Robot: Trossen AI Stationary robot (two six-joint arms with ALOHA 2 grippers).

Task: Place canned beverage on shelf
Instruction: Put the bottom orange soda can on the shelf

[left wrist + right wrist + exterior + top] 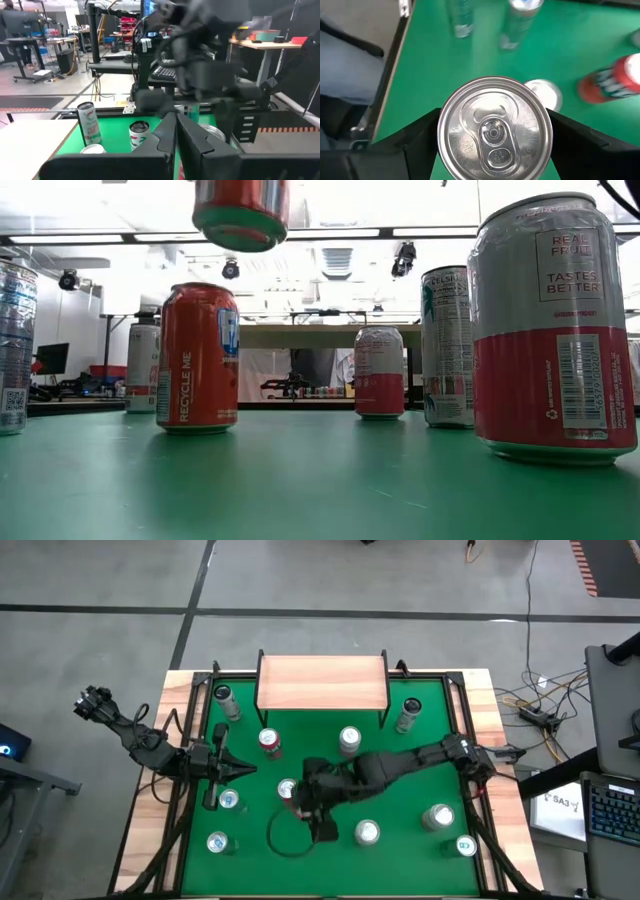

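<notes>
The shelf [322,682], a light wooden top on thin black legs, stands at the far middle of the green table [400,780]. My right gripper [297,796] reaches in from the right and is shut on a red and silver canned beverage [494,131]. In the low view the can's red and green bottom [240,212] hangs above the table. My left gripper [248,770] waits shut over the table's left side, pointing level toward the right, its fingers [170,131] together. My right gripper pinches the can's side wall just below the top rim [445,131] between its two fingers [417,137], one on each opposite side. The fingers come slanting down from the table's right. The can is lifted clear of the table, roughly upright, top up.
Several other cans stand on the table: red ones [269,742] [198,358], silver ones [349,740] [368,832] [438,816] [228,800] and tall ones beside the shelf [222,697] [409,714]. A black cable loop [288,840] hangs from my right arm's wrist.
</notes>
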